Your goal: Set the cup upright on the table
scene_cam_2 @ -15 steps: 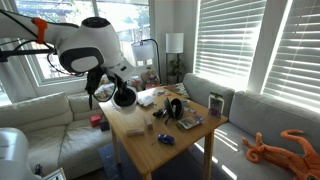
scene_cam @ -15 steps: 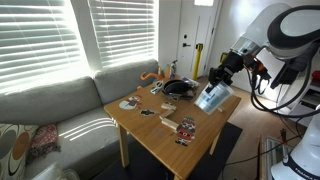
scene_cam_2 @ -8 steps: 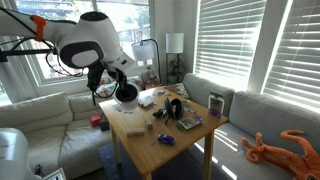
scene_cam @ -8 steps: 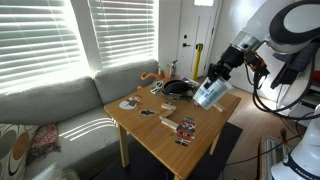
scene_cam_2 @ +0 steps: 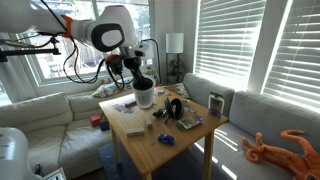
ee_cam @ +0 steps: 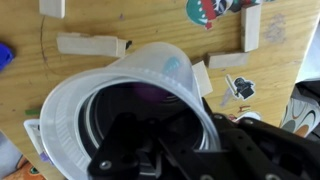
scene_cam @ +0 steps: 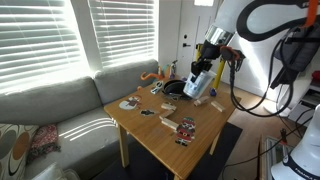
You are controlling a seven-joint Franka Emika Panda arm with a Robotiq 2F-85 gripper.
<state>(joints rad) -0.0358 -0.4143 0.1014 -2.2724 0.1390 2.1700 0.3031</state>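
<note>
Directly under hand — cup, gripped at rim, over table.

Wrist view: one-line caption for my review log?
Gripper holds the cup by its rim, mouth toward the camera, over the table and scattered wooden blocks.

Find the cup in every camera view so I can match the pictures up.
Exterior view: the cup is right of centre, in the upper half.
Exterior view: the cup is just left of centre, at mid-height.
Wrist view: the cup fills the middle, mouth toward the camera.
Shared landmark: the light-wood table beneath it.
</note>
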